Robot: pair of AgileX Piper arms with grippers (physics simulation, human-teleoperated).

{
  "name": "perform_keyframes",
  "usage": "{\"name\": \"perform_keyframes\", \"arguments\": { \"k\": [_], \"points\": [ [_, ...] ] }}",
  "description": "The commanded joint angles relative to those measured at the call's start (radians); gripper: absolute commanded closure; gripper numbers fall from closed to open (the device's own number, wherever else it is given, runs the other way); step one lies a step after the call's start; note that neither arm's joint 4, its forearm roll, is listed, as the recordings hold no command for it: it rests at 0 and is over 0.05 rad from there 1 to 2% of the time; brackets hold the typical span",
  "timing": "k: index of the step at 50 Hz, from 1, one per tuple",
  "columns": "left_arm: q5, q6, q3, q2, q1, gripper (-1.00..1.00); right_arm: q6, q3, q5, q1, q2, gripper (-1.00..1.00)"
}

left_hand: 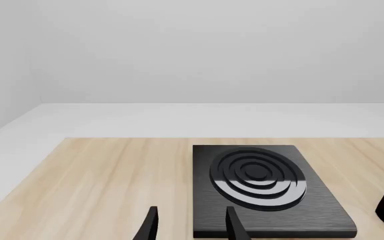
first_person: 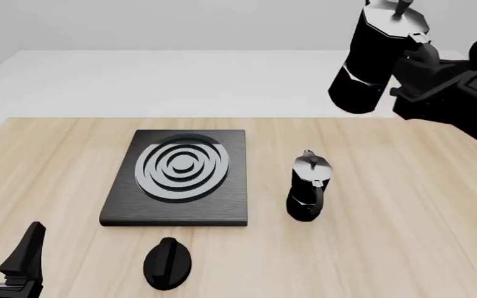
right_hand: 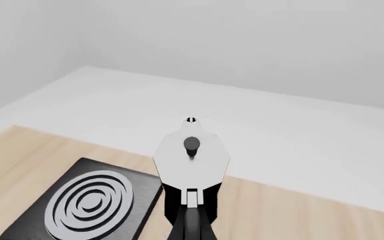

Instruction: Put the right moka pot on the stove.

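Right claw (first_person: pixel 411 65) is clamped on the handle of the pot (first_person: pixel 375 56), which hangs high above the far right of the table (first_person: pixel 387 248), tilted slightly, well clear of everything below. In the right wrist view the pot's silvery lid and knob fill the centre, with the handle running back toward the camera between the fingers; the fingers themselves are mostly hidden, so the grip is judged from the front view, where the claw wraps the handle just below the lid.

Left claw (first_person: pixel 7 251) rests low at the near left corner of the table with its fingers spread apart and nothing between them. Its wrist view shows both fingertips with a gap.

Stove (first_person: pixel 176 208) lies left of centre on the table, burner rings bare. A twin pot (first_person: pixel 309 186) stands upright just to the right of the stove, apart from it. A knob (first_person: pixel 166 264) sits near the stove's near edge.

The step in hand looks like the carry: the lift is done and the pot is not yet over the stove. The next move calls for the right arm to travel left and nearer, passing above the twin pot without clipping it, then to level the pot and lower it onto the rings before letting go. The 1 risk I see is a tilted base at touchdown.
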Motion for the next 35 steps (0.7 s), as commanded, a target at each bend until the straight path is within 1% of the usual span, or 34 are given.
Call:
{"name": "perform_keyframes", "arguments": {
  "k": [1,5,8,14,16,21,29,35],
  "points": [
    [0.000,0.000,0.000,0.000,0.000,-1.00,0.009,-0.060,-0.037,0.080,0.051,1.00],
    [0.000,0.000,0.000,0.000,0.000,-1.00,0.022,-0.077,-0.044,0.096,0.078,1.00],
    [0.000,0.000,0.000,0.000,0.000,-1.00,0.013,-0.094,-0.042,0.126,0.098,1.00],
    [0.000,0.000,0.000,0.000,0.000,-1.00,0.025,-0.110,-0.052,0.144,0.129,1.00],
    [0.000,0.000,0.000,0.000,0.000,-1.00,0.021,-0.111,-0.058,0.157,0.142,1.00],
    [0.000,0.000,0.000,0.000,0.000,-1.00,0.032,-0.120,-0.076,0.185,0.177,1.00],
    [0.000,0.000,0.000,0.000,0.000,-1.00,0.022,-0.136,-0.102,0.226,0.250,1.00],
    [0.000,0.000,0.000,0.000,0.000,-1.00,0.025,-0.143,-0.122,0.240,0.291,1.00]
  ]
}}
